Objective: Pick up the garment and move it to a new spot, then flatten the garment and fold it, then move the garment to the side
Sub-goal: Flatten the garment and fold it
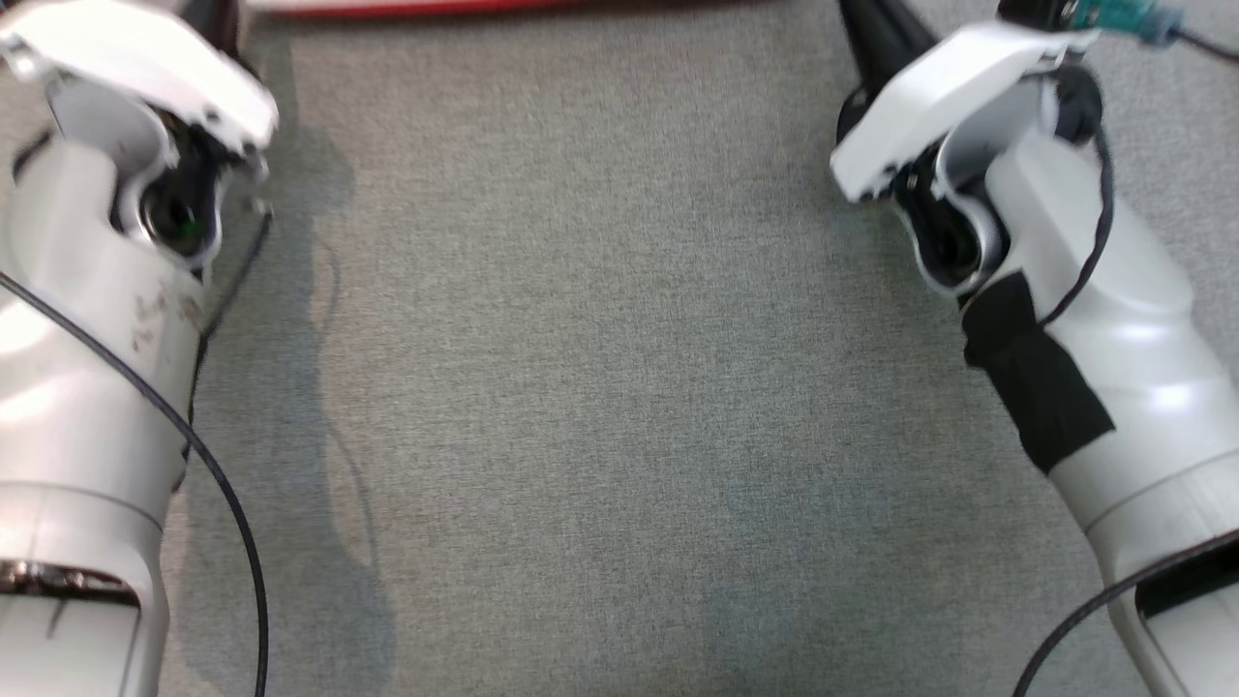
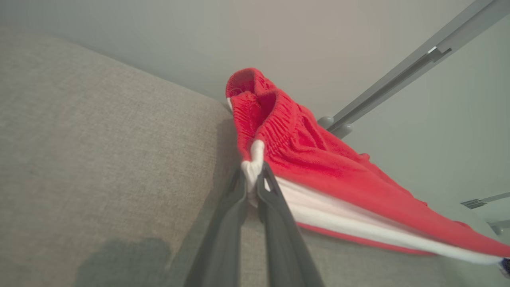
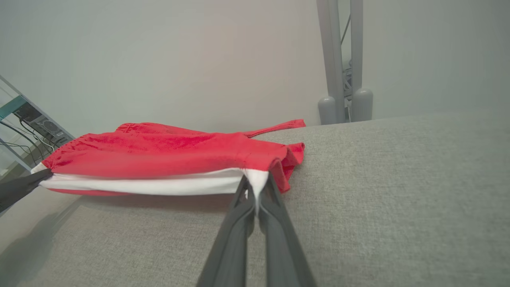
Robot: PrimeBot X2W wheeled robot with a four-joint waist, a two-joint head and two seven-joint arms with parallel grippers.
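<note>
The left gripper point(image 2: 252, 181) and right gripper point(image 3: 257, 189) each pinch the red, white-striped fabric garment point(image 3: 159, 153), apparently lifted off the grey cloth surface point(image 3: 398, 179). Flattening, folding and moving aside are not yet done.

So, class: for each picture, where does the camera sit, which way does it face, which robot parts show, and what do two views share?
Head view: on the head, facing down at the grey surface; left forearm and right forearm show.
Left wrist view: on the left wrist, facing along the left tool, shut on the white stripe of the red garment.
Right wrist view: on the right wrist, facing along the right tool, shut on that stripe's other end.
Shared: both wrist views show the garment stretched between the tools.
</note>
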